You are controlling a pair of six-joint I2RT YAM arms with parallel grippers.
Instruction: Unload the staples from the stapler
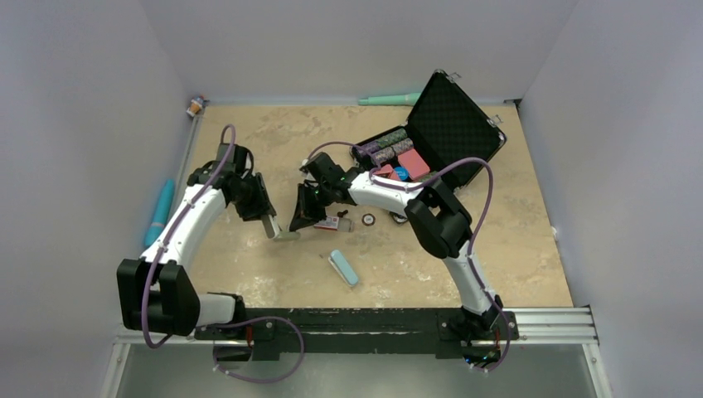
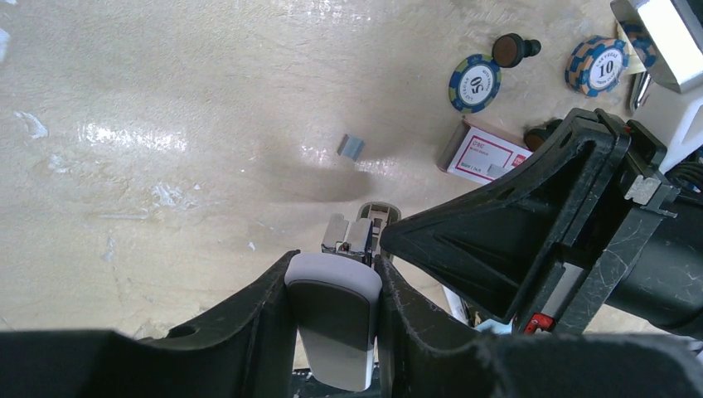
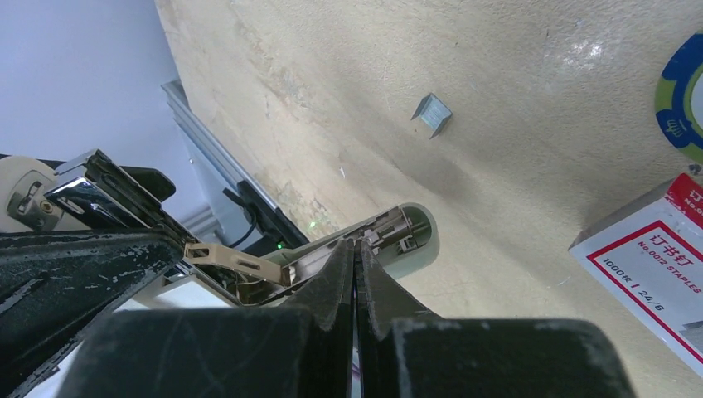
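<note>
Silvery metal shows in the open stapler [image 3: 412, 239], its pale body pinched in the left fingers [image 2: 249, 332], nose toward the counter [image 3: 514, 75]; right fingers [image 3: 336, 278], pressed together, sit at its channel, so best drag outward slowly, left hold steady

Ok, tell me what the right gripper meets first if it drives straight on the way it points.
The stapler, held by the left gripper. The right gripper, shut, points into its open metal channel and seems to touch it, though depth is unclear.
</note>
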